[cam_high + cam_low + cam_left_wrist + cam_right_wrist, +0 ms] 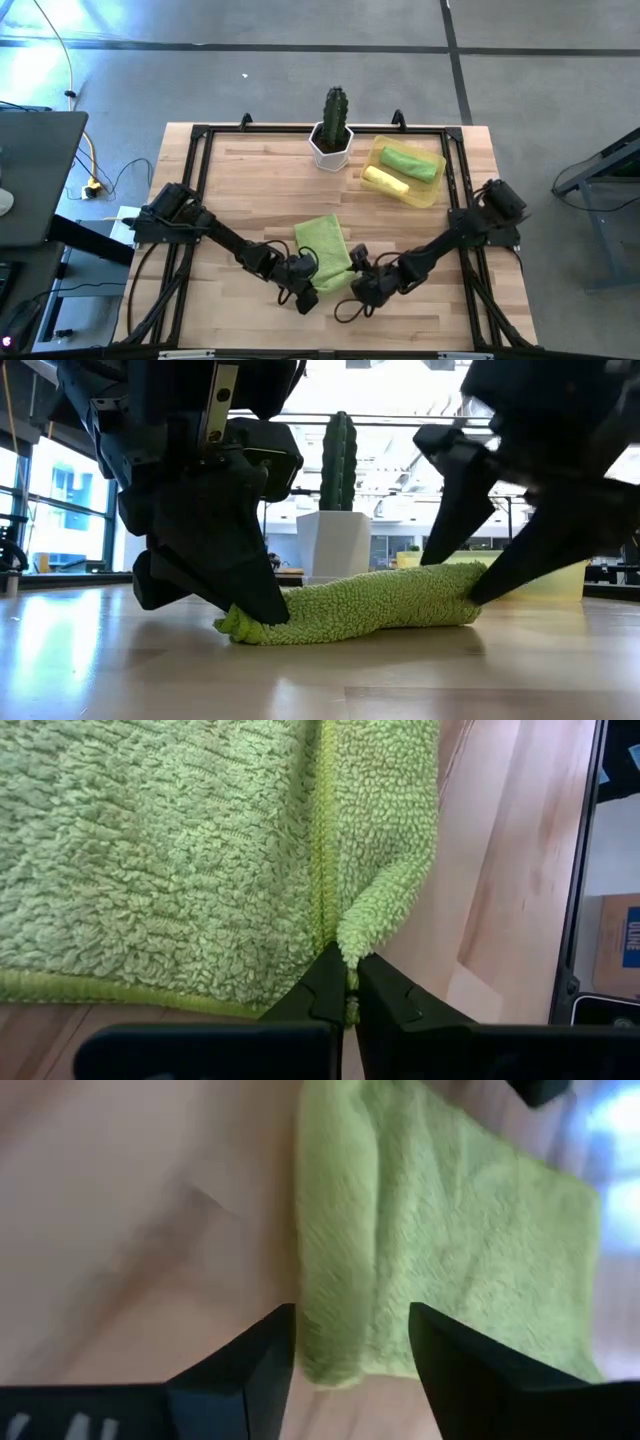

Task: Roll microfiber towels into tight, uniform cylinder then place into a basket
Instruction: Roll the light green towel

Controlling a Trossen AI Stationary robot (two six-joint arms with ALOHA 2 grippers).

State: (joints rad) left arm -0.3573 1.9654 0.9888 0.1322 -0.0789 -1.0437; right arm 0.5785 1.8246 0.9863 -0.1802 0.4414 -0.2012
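Observation:
A lime-green microfiber towel (325,250) lies on the wooden table near its front edge, and its near edge is bunched into a thick ridge (380,605). My left gripper (305,272) is shut on the towel's near left end. My right gripper (352,1330) stands open at the near right end, one finger on each side of the towel's corner (345,1360). The basket (432,190) sits at the far right. It holds a rolled green towel (412,163) and a rolled yellow towel (385,181). My left gripper pinches a folded-over bit of the towel's edge (352,945), next to the hem, between its two fingertips. The fingers slant down from the table's near left. The towel lies on the table. Whether my right gripper's lower finger (490,585) touches the towel's right end, I cannot tell.
A cactus in a white pot (332,140) stands at the far middle of the table, left of the basket. Bare wood lies to the left of the towel and between the towel and the basket. A black frame (200,180) runs along the table's edges.

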